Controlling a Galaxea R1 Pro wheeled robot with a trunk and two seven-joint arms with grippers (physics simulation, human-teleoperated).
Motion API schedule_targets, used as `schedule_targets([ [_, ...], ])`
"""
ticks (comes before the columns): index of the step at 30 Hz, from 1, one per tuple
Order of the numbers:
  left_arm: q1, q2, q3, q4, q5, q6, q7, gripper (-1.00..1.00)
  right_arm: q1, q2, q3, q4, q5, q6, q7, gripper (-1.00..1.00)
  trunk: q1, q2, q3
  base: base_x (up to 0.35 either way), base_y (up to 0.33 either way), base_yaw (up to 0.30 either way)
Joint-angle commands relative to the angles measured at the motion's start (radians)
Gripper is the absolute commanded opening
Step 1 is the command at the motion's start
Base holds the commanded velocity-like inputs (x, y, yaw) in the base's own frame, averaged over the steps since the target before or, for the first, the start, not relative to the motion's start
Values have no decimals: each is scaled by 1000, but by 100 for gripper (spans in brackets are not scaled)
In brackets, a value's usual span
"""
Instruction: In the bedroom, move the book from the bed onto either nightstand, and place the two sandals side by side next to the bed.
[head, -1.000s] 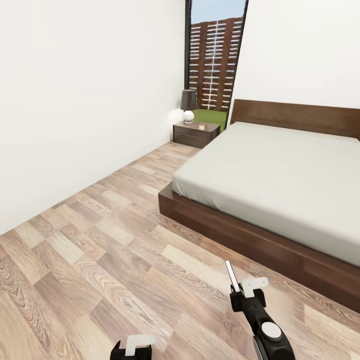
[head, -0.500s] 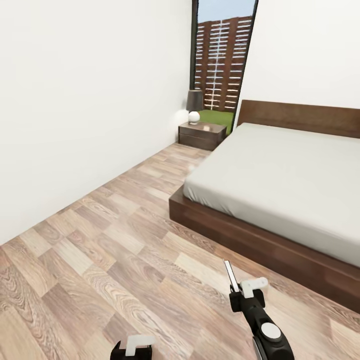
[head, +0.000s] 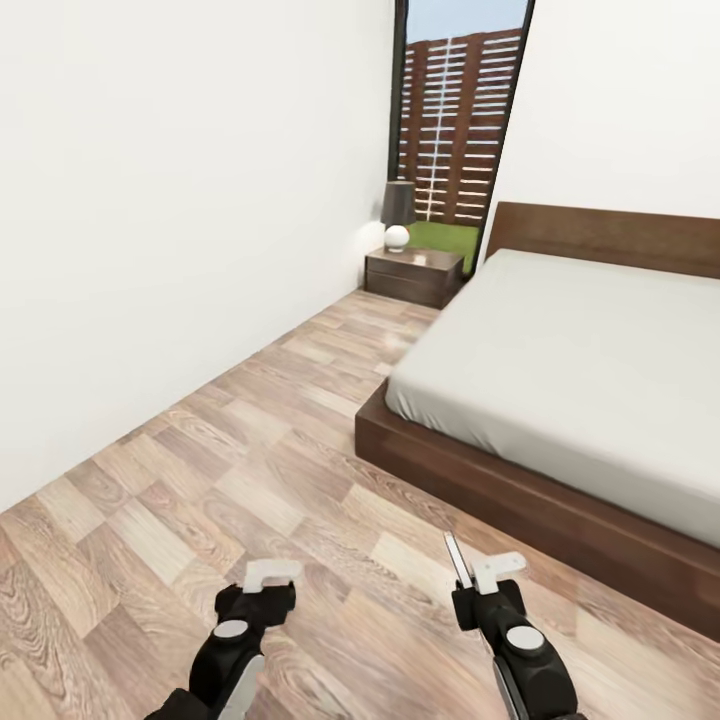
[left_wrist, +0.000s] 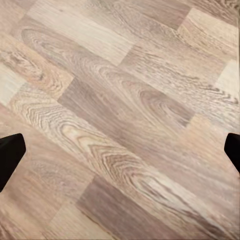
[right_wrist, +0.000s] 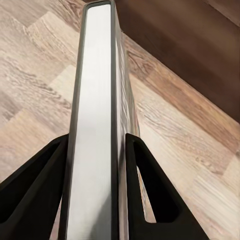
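the book (right_wrist: 95, 125) stands edge-on, pinched in the right gripper (head: 470, 572) at lower right, over open plank floor (head: 200, 470) beside the bed (head: 560, 350). left gripper (head: 268, 575), lower left, gapes wide, holding nothing. nightstand (head: 413, 275) sits upper centre.

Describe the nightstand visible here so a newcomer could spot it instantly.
Start at the bed with its dark wooden headboard; at its head end, below the tall window, stands the nightstand. It is the low dark brown cabinet carrying a lamp with a round white base.
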Motion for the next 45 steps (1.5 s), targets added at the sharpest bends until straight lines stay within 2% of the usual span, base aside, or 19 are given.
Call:
schedule_targets([
  [1, -20, -1, 4, -25, 11, 43, 9, 100, -4, 0, 4, -1, 2, 12, -12, -100, 0, 0, -1, 288, 201, 0],
  [3, -38, -3, 9, -44, 11, 79, 9, 100, -8, -1, 9, -2, 2, 16, -26, -100, 0, 0, -1, 289, 200, 0],
  [8, -56, -4, 9, -63, 7, 127, 14, 100, -10, -1, 67, -2, 2, 23, -68, -100, 0, 0, -1, 289, 199, 0],
  [10, -70, -4, 11, -73, 7, 171, 15, 100, -11, 0, 87, -2, 2, 25, -99, -100, 0, 0, -1, 289, 199, 0],
  [12, -92, -9, 14, -80, 7, 246, 15, 100, -11, 0, 119, -2, 2, 24, -145, -100, 0, 0, -1, 289, 199, 0],
  [14, -120, -13, 16, -82, 15, 294, 11, 100, -11, -1, 178, -2, 2, 22, -203, -100, 0, 0, -1, 289, 199, 76],
  [18, -133, -14, 18, -82, 20, 311, 14, 100, -11, -2, 215, -2, 1, 21, -242, -100, 0, 0, -1, 289, 199, 218],
  [26, -135, -15, 18, -88, 22, 311, 11, 100, -11, -1, 214, -2, -11, 18, -248, -100, 0, 0, -1, 202, 135, 273],
  [34, -135, -15, 19, -90, 22, 309, 10, 100, -11, 0, 211, -2, -12, 18, -248, -100, -30, 56, 24, 16, 11, 242],
  [45, -135, -16, 8, -88, 17, 273, 19, 100, -11, -2, 213, -2, -13, 18, -249, -100, -72, 133, 59, 1, 0, 20],
])
